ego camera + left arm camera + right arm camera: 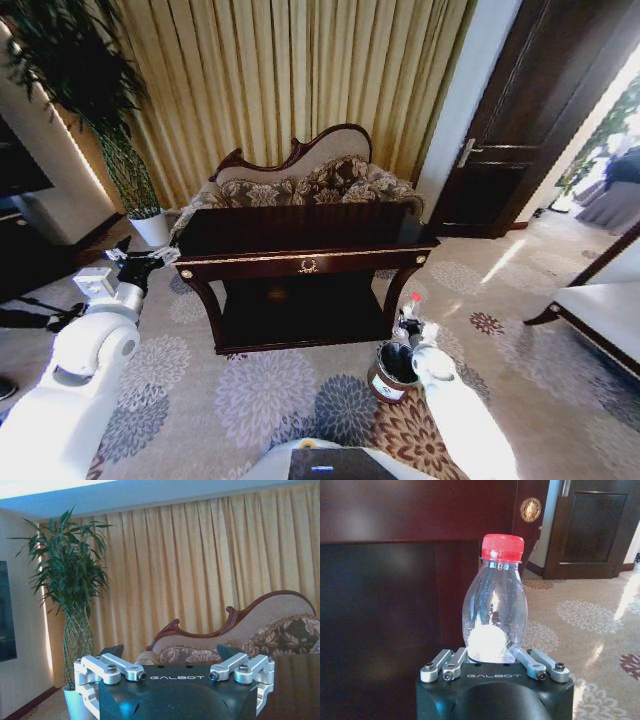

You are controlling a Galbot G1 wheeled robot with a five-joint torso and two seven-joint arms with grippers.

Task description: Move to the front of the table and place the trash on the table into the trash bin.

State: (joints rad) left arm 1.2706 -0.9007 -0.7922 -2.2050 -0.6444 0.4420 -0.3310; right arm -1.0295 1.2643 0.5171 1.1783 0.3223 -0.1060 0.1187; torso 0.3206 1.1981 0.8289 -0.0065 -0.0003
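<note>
- The dark table stands ahead of me, its tabletop bare, the sofa behind it on the far side.
- The trash bin sits on the carpet by the table's near right leg.
- My right claw hangs above the bin, clenched on the clear bottle, red cap up.
- My left claw hovers released at the table's left end.

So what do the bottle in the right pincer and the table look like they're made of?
Bottle: thin clear plastic, see-through, with an opaque red cap, held in the right pincer. Table: likely dark varnished wood, glossy with reflections, and gold-looking trim.
</note>
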